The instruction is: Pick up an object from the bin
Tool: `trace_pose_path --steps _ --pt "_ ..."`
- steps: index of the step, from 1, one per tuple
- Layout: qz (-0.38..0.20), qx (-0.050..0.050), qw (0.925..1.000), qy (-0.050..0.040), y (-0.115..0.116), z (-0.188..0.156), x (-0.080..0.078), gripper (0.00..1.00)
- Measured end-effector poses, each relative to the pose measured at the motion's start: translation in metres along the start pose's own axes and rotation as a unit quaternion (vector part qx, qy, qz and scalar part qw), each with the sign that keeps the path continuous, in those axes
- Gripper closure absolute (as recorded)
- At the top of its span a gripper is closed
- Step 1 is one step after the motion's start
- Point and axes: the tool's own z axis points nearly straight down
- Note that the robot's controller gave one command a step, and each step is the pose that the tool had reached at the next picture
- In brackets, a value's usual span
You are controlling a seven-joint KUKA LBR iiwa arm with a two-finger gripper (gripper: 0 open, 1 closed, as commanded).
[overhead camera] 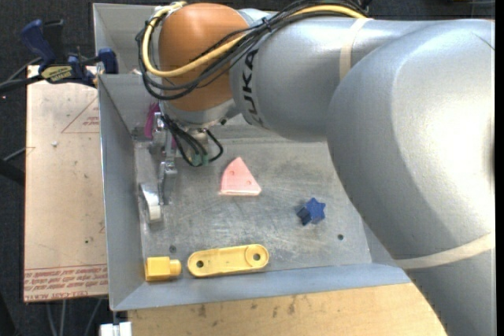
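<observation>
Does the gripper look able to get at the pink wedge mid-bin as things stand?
Likely yes: the pink wedge lies alone on bare bin floor beside the gripper, with nothing over or against it.

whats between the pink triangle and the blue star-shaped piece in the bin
Nothing. In the camera view the stretch between the pink triangle and the blue star-shaped piece is bare grey bin floor.

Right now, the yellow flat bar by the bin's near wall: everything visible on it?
The yellow bar is a flat, elongated link with rounded ends and a hole near each end, plastic by its look. It lies flat on the bin floor along the near wall. A small yellow block sits off its left end.
</observation>
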Motion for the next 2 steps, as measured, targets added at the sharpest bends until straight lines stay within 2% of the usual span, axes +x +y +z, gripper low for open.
trace_pose_path --steps 1,2 --pt "0.101 -0.002 0.9948 -0.0088 0.009 0.057 0.017 0.0" --pt "0.045 -0.002 0.9989 -0.0144 0.007 0.056 -0.012 1.0"
